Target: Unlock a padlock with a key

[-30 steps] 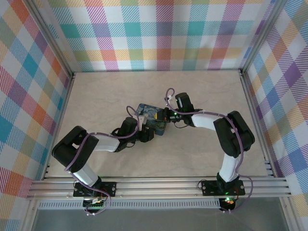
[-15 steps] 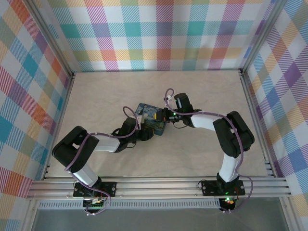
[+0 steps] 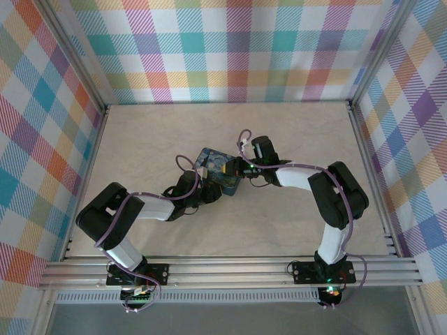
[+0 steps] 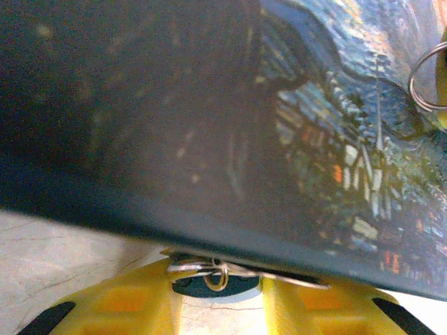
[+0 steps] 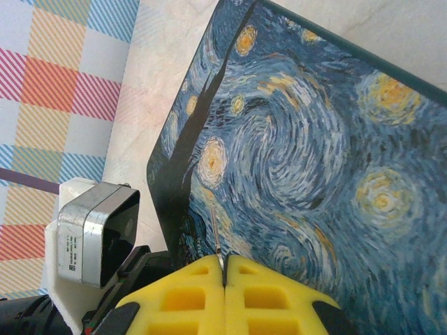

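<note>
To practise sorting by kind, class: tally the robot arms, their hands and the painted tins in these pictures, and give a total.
Arms: 2, left arm, right arm
Hands: 2, left hand, right hand
Painted tin: 1
Total: 5

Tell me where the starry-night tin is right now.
In the top view the tin lies near the middle of the table, between the grippers: the left gripper at its near-left corner, the right gripper at its right edge.
</note>
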### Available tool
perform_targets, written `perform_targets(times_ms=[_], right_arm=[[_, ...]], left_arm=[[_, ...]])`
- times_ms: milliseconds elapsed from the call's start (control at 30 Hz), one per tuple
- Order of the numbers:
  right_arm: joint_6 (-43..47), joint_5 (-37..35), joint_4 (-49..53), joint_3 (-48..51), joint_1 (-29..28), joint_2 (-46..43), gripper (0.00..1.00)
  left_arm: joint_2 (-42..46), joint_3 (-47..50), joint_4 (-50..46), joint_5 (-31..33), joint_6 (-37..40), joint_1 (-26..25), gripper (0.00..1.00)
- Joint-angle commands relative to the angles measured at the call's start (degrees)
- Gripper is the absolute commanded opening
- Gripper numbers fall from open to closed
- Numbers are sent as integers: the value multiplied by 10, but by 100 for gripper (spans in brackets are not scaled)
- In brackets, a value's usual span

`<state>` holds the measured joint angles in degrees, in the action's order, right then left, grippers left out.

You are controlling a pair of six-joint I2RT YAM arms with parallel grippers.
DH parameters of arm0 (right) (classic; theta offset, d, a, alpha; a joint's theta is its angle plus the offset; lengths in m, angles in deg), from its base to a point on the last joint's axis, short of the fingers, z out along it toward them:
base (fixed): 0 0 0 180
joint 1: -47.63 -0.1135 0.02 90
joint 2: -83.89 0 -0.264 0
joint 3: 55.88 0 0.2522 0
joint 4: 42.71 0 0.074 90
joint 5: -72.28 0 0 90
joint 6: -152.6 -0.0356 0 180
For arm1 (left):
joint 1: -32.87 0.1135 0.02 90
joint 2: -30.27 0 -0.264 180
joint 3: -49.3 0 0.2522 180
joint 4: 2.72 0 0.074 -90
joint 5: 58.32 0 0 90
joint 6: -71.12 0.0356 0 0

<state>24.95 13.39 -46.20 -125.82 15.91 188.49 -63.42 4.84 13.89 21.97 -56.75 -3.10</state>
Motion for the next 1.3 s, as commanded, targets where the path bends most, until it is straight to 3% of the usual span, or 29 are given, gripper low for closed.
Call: perform_targets(times_ms=[0,300,633,1033,1267], right_arm=[[-8,8,36,21,-15,13,0],[-3,6,31,26,-16,3,0],[84,-41,67,12,-16,-84,0],[184,-102,59,183,-20,-286,0],[207,-117,29,263,-40,-352,0]], left_arm=[[-9,-16,7,31,-17,-3,33],[-6,-20,8,27,-31,-3,28],[30,-20,0,-13,-71,-3,22],[84,-64,-85,-95,-140,-3,20],[114,-78,-132,-127,-148,-2,19]])
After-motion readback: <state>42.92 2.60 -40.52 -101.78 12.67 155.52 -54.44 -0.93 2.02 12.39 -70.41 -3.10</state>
